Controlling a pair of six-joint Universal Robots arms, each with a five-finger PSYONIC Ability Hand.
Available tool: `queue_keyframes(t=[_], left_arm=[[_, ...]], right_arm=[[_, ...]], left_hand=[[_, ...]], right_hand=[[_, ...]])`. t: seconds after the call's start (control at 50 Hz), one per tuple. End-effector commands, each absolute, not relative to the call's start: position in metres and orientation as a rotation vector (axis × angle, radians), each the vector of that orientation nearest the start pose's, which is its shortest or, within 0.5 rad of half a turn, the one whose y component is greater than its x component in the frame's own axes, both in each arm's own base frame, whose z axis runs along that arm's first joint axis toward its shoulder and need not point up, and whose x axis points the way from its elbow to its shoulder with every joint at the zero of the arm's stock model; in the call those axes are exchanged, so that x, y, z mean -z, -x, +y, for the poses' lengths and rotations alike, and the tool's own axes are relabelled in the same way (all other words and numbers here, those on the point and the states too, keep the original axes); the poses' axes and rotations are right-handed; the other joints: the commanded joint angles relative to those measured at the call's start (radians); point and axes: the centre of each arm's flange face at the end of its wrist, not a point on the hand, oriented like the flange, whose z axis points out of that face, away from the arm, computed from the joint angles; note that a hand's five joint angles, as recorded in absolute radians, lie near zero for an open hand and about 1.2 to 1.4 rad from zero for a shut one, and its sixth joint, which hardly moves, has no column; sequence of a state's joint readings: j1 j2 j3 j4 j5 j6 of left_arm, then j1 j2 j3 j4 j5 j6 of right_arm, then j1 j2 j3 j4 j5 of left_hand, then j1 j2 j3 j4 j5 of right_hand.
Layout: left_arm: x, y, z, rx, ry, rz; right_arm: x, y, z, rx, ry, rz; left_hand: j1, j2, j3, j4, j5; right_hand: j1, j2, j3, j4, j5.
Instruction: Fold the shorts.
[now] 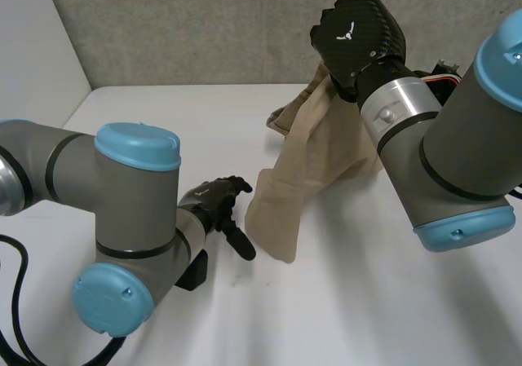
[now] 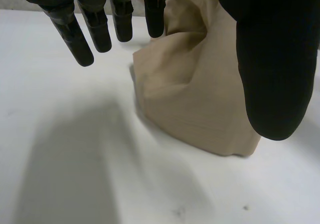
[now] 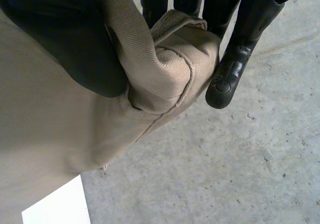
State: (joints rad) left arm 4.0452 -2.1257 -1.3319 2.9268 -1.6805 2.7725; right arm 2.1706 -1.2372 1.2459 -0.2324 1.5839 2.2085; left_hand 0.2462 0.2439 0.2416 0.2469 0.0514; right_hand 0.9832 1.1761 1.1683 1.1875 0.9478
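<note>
The white table [image 1: 367,317] stands against a grey wall [image 1: 204,32]. 2 grey arms reach over it, the left arm [image 1: 122,203] and the right arm [image 1: 457,138]. The beige shorts [image 1: 314,170] hang bunched from the right hand [image 1: 355,36], which is raised above the far side of the table. Their lower end rests on the table. In the right wrist view this hand's thumb and fingers [image 3: 240,49] are curled round a seamed edge of the shorts [image 3: 165,69], pinching it. The left hand [image 1: 218,207] is low over the table, just beside the lower end of the shorts [image 2: 195,99]. Its fingers [image 2: 95,24] are straight, apart from the thumb, and hold nothing.
</note>
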Motion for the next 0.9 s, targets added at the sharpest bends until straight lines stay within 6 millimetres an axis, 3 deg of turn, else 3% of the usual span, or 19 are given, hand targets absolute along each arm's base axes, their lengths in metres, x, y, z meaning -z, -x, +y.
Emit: queue_keyframes(t=[0.02,0.12,0.18,0.22,0.26,0.38,0.46,0.48,0.54,0.6,0.72,0.82,0.9], left_arm=[[-0.157,0.345,-0.206,1.636,-0.329,3.222],[-0.141,0.366,-0.204,1.630,-0.383,3.245],[-0.136,0.369,-0.210,1.640,-0.363,3.229],[-0.140,0.365,-0.215,1.690,-0.305,3.181],[-0.145,0.362,-0.221,1.759,-0.251,3.120],[-0.220,0.332,-0.241,2.065,-0.132,2.948],[-0.274,0.319,-0.235,2.268,-0.293,2.786],[-0.299,0.315,-0.228,2.360,-0.386,2.696],[-0.328,0.310,-0.216,2.468,-0.497,2.569],[-0.370,0.301,-0.196,2.624,-0.606,2.383],[-0.442,0.271,-0.155,2.900,-0.550,2.117],[-0.484,0.248,-0.121,3.085,-0.505,1.930],[-0.497,0.237,-0.107,3.154,-0.504,1.849]], right_arm=[[-0.316,-0.342,-0.244,2.629,1.471,1.551],[-0.314,-0.342,-0.241,2.625,1.464,1.586],[-0.312,-0.338,-0.241,2.618,1.465,1.623],[-0.310,-0.335,-0.243,2.610,1.467,1.660],[-0.308,-0.332,-0.244,2.597,1.477,1.691],[-0.309,-0.328,-0.239,2.572,1.488,1.714],[-0.325,-0.323,-0.233,2.606,1.399,1.697],[-0.331,-0.321,-0.231,2.618,1.372,1.690],[-0.355,-0.311,-0.221,2.670,1.248,1.668],[-0.380,-0.300,-0.206,2.704,1.154,1.629],[-0.447,-0.265,-0.160,2.847,0.953,1.451],[-0.485,-0.240,-0.126,2.924,0.847,1.342],[-0.490,-0.236,-0.119,2.910,0.857,1.349]], left_hand=[[0.044,0.046,0.048,0.043,0.064],[0.093,0.096,0.098,0.093,0.114],[0.620,0.622,0.625,0.619,0.640],[1.148,1.150,1.152,1.147,1.168],[1.150,1.152,1.155,1.149,1.170],[1.150,1.152,1.155,1.149,1.170],[1.150,1.152,1.155,1.149,1.170],[1.150,1.152,1.155,1.149,1.170],[1.150,1.152,1.155,1.149,1.170],[1.150,1.152,1.155,1.149,1.170],[1.150,1.152,1.155,1.149,1.170],[1.150,1.152,1.155,1.149,1.170],[1.150,1.152,1.155,1.149,1.170]], right_hand=[[0.413,0.220,0.228,0.209,0.274],[0.413,0.220,0.228,0.209,0.274],[0.413,0.220,0.228,0.209,0.274],[0.413,0.220,0.228,0.209,0.274],[0.413,0.220,0.228,0.209,0.274],[0.413,0.220,0.228,0.209,0.274],[0.413,0.220,0.228,0.209,0.274],[0.413,0.220,0.228,0.209,0.274],[0.413,0.220,0.228,0.209,0.274],[0.413,0.220,0.228,0.209,0.274],[0.413,0.220,0.228,0.209,0.274],[0.413,0.220,0.228,0.209,0.274],[0.413,0.220,0.228,0.209,0.274]])
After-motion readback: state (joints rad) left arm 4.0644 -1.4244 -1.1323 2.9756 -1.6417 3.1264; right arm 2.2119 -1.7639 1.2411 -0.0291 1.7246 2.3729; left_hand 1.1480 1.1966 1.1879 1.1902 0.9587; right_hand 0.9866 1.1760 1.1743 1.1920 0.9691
